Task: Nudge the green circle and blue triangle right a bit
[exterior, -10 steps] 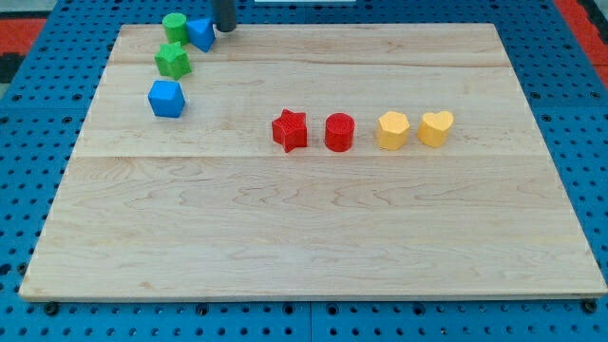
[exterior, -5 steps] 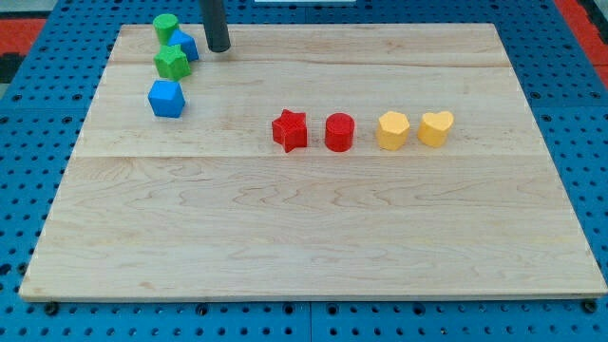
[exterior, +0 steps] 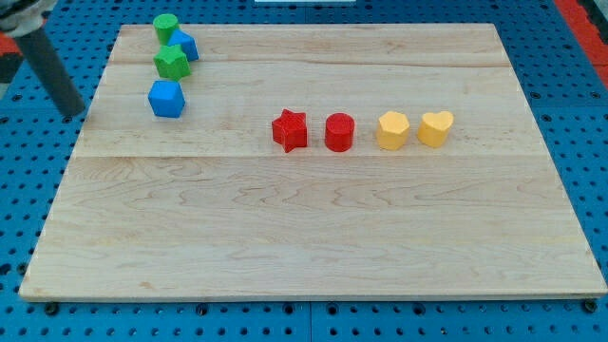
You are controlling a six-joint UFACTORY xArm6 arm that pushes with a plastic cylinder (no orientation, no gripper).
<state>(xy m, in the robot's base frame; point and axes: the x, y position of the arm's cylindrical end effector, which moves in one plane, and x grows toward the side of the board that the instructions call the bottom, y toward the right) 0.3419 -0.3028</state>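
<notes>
Shifted left, my tip [exterior: 73,114] touching nothing

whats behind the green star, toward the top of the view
The blue triangle sits right behind the green star, its lower left part covered by the star. The green circle stands further up-left. My tip is off at the view's left.

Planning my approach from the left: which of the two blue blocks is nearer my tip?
The blue cube-like block, just right of my tip; the blue triangle sits higher, behind the green star.
</notes>
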